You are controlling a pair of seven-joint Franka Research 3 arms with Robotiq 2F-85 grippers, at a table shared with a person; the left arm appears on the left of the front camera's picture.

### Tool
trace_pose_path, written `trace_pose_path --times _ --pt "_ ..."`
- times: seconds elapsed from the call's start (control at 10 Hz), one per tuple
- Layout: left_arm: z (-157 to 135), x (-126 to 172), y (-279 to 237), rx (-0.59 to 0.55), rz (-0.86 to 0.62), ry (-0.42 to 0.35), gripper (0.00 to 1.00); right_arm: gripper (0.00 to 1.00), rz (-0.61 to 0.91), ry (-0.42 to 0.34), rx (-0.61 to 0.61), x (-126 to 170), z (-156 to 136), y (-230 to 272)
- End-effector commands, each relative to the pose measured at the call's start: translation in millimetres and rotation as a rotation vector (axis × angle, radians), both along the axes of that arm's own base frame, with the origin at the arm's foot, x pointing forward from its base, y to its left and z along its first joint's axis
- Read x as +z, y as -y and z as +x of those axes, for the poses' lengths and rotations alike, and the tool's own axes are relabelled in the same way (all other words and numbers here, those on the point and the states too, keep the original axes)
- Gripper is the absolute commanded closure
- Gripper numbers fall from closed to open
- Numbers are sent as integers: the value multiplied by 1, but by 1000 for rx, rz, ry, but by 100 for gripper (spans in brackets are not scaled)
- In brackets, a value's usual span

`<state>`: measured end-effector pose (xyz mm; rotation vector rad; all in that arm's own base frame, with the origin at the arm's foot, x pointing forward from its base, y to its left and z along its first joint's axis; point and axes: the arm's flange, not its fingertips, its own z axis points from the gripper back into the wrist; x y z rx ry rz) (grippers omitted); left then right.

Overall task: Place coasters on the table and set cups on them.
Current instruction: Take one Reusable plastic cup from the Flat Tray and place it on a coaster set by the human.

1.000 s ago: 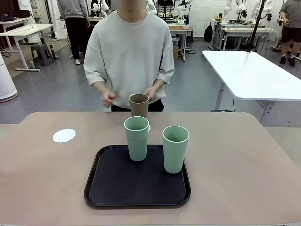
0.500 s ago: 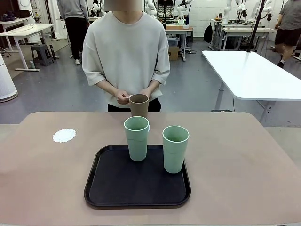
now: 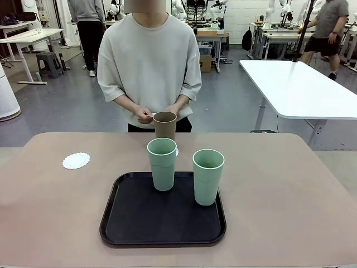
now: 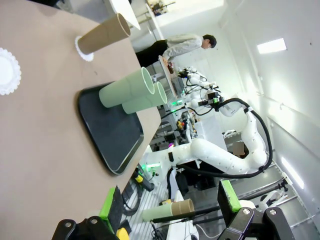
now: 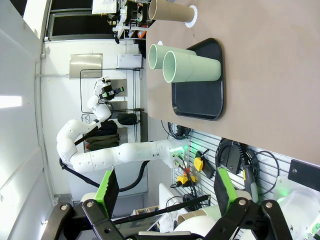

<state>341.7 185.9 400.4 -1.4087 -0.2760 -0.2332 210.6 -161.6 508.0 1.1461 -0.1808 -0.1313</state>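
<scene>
Cups: three.
- Two are pale green. The left green cup (image 3: 162,164) and the right green cup (image 3: 208,177) stand upright on the far half of the tray, near each other but apart.
- One brown cup (image 3: 164,125) stands upright off the tray, just beyond the left green cup, at the far middle of the table (image 3: 290,195).

Coasters in sight: two.
- The bare coaster (image 3: 76,161) lies flat on the table's left side, well apart from tray and cups.
- The second coaster (image 5: 193,17) sits under the brown cup, with its lacy edge showing round the base.

Tray: one black tray (image 3: 109,215), at the near middle of the table.

Person: stands at the far edge. One hand (image 3: 144,115) is at the brown cup's rim on its left, and the other hand (image 3: 178,110) is just right of the rim. Contact cannot be told.

Left gripper (image 4: 167,207): fingers (image 4: 108,214) are spread wide with nothing between them. It touches nothing and is well apart from the cups.

Right gripper (image 5: 166,187): fingers (image 5: 108,189) are likewise wide apart, empty, and clear of tray and cups.
</scene>
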Motion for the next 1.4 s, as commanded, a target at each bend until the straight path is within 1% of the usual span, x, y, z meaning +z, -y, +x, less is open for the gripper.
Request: trace_pose_path --times 0.0,0.6,0.7,0.9,1.0,1.1,1.2,1.3 --pt "-1 1 -1 0 -4 2 0 0 22 14 -1 2 1 -1" --pt "0 0 0 0 0 0 0 0 22 14 -1 2 1 -1" --pt "13 6 13 -71 76 34 0 0 22 14 -1 2 1 -1" --pt "41 35 53 -53 349 102 0 0 22 14 -1 2 1 -1" --pt "63 53 78 -23 504 120 0 0 22 14 -1 2 1 -1" --pt "77 67 104 -19 580 122 0 0 22 14 -1 2 1 -1" --pt "83 80 134 -40 671 176 0 0 22 14 -1 2 1 -1" --pt "85 87 167 -74 769 259 0 0 22 14 -1 2 1 -1"
